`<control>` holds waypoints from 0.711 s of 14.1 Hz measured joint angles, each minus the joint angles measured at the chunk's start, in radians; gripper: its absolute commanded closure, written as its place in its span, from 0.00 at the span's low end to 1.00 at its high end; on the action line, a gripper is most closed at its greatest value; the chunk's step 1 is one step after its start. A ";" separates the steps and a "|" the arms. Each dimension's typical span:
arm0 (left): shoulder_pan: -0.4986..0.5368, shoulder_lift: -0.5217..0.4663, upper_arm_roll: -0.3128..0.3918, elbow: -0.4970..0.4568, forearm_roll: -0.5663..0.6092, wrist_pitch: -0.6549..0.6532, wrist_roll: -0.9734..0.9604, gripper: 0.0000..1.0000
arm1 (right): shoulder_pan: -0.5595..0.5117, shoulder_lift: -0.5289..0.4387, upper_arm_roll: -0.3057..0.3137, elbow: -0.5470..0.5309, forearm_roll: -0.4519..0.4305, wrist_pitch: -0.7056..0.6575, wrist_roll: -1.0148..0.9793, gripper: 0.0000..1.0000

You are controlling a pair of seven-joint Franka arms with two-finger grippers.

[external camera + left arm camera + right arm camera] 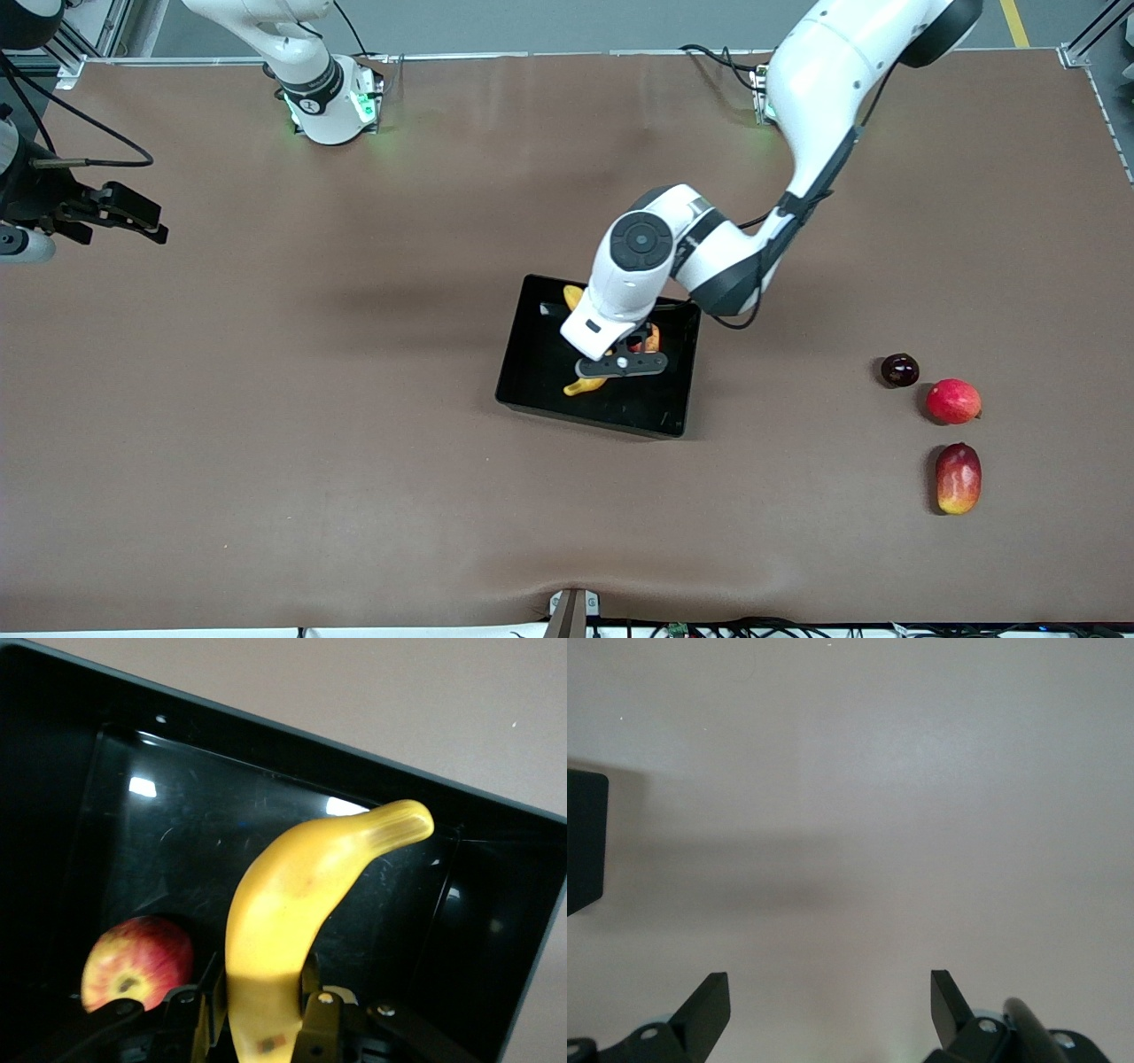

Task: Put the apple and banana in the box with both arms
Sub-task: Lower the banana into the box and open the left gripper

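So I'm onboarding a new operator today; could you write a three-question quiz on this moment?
1. True or false: the apple lies inside the box.
2. What is the left gripper shut on?
A. the mango
B. the banana
C. nothing
3. Fill in: the right gripper waits, open, over bare ____ at the right arm's end.

Key: 1 true; 2 B; 3 table.
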 measured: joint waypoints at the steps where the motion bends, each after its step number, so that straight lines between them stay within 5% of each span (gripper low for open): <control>1: -0.008 0.014 0.008 0.001 0.000 0.021 0.000 1.00 | 0.000 0.000 0.000 0.000 0.000 0.000 0.000 0.00; 10: -0.076 0.131 0.075 0.007 0.000 0.113 0.016 1.00 | 0.000 0.000 0.000 -0.001 0.000 0.000 0.000 0.00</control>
